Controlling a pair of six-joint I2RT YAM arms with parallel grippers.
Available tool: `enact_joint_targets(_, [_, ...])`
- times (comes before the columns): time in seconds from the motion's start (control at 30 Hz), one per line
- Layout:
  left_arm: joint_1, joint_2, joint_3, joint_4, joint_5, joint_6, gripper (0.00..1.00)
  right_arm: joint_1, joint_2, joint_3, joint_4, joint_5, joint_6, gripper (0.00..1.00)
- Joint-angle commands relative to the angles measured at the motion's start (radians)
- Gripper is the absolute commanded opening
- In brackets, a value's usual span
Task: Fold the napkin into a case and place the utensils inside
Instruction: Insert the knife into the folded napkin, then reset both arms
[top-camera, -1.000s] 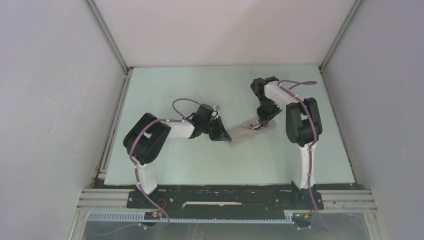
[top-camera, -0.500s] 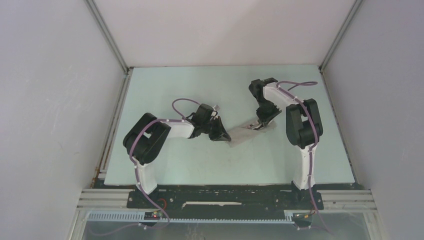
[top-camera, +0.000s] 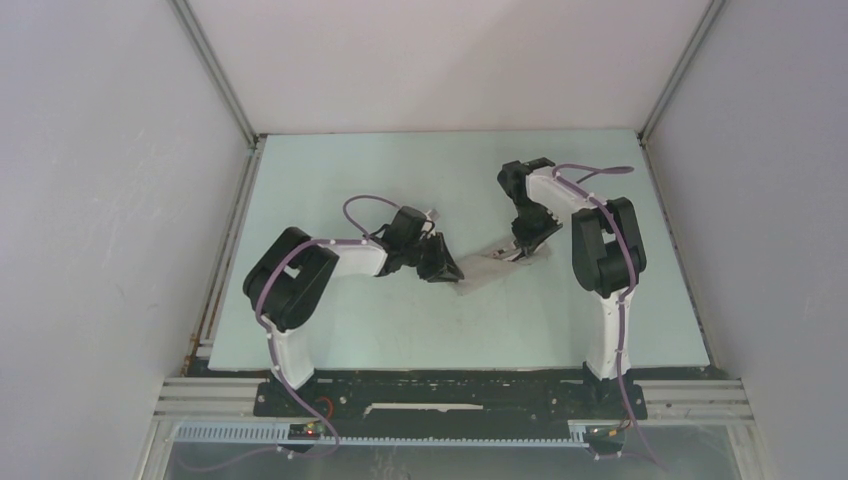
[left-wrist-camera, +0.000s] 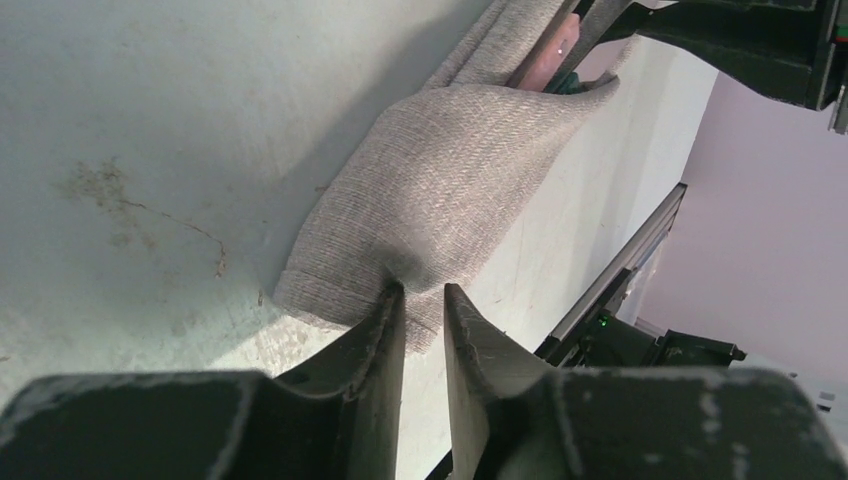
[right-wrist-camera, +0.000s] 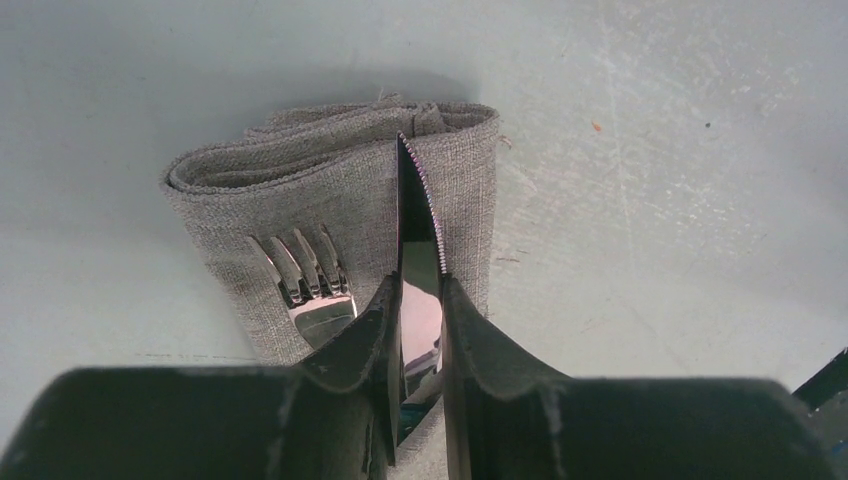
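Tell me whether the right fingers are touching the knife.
Touching. The right wrist view shows the knife blade clamped between both right fingers, with no gap on either side and its tip over the folded napkin.

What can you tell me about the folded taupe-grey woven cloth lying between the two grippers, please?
The taupe-grey woven cloth is folded into a narrow, layered pouch lying on the pale table. It looks matte and coarse-textured. One end shows rolled layers. Silver fork tines and a serrated knife, held by the right gripper, rest against it. Its other end puckers at the left gripper's narrowly parted fingertips; whether it is pinched is unclear.
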Motion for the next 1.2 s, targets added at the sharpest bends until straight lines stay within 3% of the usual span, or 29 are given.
enact_joint_targets(0.0, [0.002,-0.083,0.019,-0.019,-0.018,0.048,0.3,0.008,-0.067,-0.012,-0.001,-0.057,-0.013,0.21])
enact_joint_targets(0.2, [0.002,-0.118,0.057,-0.091,-0.041,0.103,0.35,0.009,-0.089,-0.034,0.024,-0.07,-0.031,0.3])
enact_joint_targets(0.37, [0.002,-0.161,0.064,-0.112,-0.049,0.121,0.38,0.017,-0.134,-0.034,0.015,-0.044,-0.042,0.47])
enact_joint_targets(0.5, [0.0,-0.21,0.071,-0.166,-0.049,0.133,0.4,0.016,-0.163,-0.019,-0.004,-0.024,-0.071,0.73])
enact_joint_targets(0.63, [0.0,-0.303,0.07,-0.243,-0.078,0.174,0.41,0.016,-0.25,-0.002,-0.035,0.028,-0.145,0.83])
enact_joint_targets(0.9, [0.001,-0.639,0.152,-0.496,-0.228,0.35,0.47,0.141,-0.651,-0.081,0.057,0.172,-0.633,0.94])
enact_joint_targets(1.0, [0.003,-0.771,0.221,-0.608,-0.322,0.428,0.49,0.218,-0.881,-0.171,0.147,0.1,-0.857,1.0])
enact_joint_targets(1.07, [0.003,-0.832,0.282,-0.677,-0.378,0.474,0.51,0.241,-0.993,-0.187,0.157,0.035,-0.925,1.0])
enact_joint_targets(1.1, [0.003,-0.855,0.325,-0.72,-0.412,0.502,0.59,0.253,-1.045,-0.185,0.145,0.031,-0.936,1.0])
enact_joint_targets(1.17, [0.002,-0.902,0.393,-0.775,-0.463,0.537,0.64,0.268,-1.134,-0.169,0.118,0.03,-0.957,1.0])
